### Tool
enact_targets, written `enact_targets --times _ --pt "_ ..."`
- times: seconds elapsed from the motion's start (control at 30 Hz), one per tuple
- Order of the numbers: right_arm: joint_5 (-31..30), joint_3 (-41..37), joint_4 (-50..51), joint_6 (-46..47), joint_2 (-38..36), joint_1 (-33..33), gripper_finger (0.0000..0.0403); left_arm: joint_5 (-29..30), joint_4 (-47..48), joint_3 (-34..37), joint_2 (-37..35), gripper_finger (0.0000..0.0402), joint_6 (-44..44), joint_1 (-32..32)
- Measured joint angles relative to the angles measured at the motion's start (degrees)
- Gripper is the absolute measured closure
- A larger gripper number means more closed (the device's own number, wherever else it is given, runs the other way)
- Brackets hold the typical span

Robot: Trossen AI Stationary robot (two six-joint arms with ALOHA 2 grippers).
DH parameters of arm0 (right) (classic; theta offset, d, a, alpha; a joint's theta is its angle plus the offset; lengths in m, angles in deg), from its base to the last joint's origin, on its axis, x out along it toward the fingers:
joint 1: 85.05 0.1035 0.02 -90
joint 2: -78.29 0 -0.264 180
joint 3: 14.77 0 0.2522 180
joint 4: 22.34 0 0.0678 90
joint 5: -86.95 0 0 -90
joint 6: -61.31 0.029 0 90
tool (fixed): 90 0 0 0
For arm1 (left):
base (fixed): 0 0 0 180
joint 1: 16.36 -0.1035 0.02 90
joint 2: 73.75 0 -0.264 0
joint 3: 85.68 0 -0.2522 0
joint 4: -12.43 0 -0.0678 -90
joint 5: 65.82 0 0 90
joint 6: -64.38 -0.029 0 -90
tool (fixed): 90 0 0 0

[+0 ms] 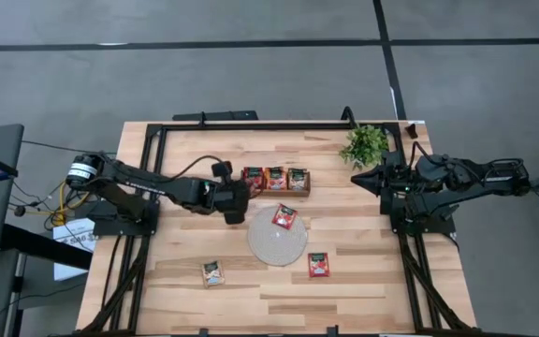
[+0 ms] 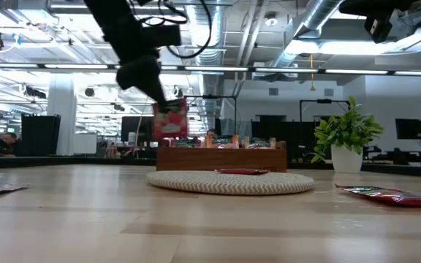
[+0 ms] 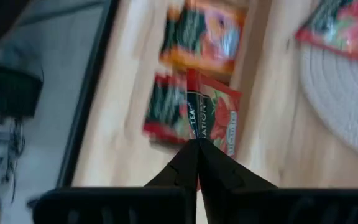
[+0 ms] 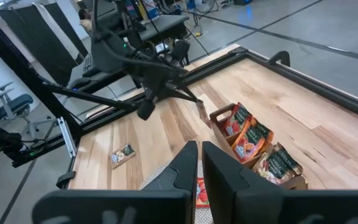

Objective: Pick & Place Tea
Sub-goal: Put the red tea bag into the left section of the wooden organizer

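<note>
My left gripper (image 1: 239, 206) is shut on a red tea sachet (image 2: 170, 119), held in the air just left of the brown wooden tray (image 1: 304, 190). The tray's three compartments hold more sachets (image 1: 275, 178). One red sachet (image 1: 284, 216) lies flat on the round mat (image 1: 271, 245). Two more lie flat on the table, one red (image 1: 319, 265) and one pale (image 1: 213, 272). My right gripper (image 1: 356, 178) is shut and empty at the table's right side, beside the plant. My left gripper pinches the sachet's upper edge (image 3: 199, 135) between its two fingertips (image 3: 185, 160). The fingers slant down from above. The sachet hangs upright below them (image 2: 171, 124), clear of the table and above the tray's left end.
A potted plant (image 1: 365, 145) stands at the far right corner. A black frame (image 1: 251, 125) runs along the table's far edge and sides. Bare wood lies at the near edge and at the left of the table.
</note>
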Motion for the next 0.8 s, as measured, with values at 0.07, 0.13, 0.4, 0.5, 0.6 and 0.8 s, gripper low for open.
enact_targets --times 0.07,0.13,0.4,0.5,0.6,0.8 --pt "0.00 0.00 0.00 0.00 0.00 0.00 0.0386 -0.26 -1.93 -0.12 0.00 0.0401 -2.65 -1.34" --pt "0.00 0.00 0.00 0.00 0.01 0.00 0.0386 -0.81 -3.40 -0.11 0.02 0.0401 -4.86 -2.91" --pt "0.00 0.00 0.00 0.00 -0.01 0.00 0.0386 -6.51 -9.03 -0.13 0.19 0.0401 -9.58 -8.00" --pt "0.00 0.00 0.00 0.00 0.01 0.00 0.0386 -7.01 -8.97 -0.13 0.62 0.0401 -9.86 -9.27" --pt "0.00 0.00 -0.01 0.00 0.01 0.02 0.0386 -8.38 -9.35 -0.13 1.20 0.0401 -11.39 -10.29" --pt "0.00 0.00 -0.02 0.01 0.28 0.00 0.0386 -10.17 -10.40 -0.17 4.25 0.0401 -12.44 -11.56"
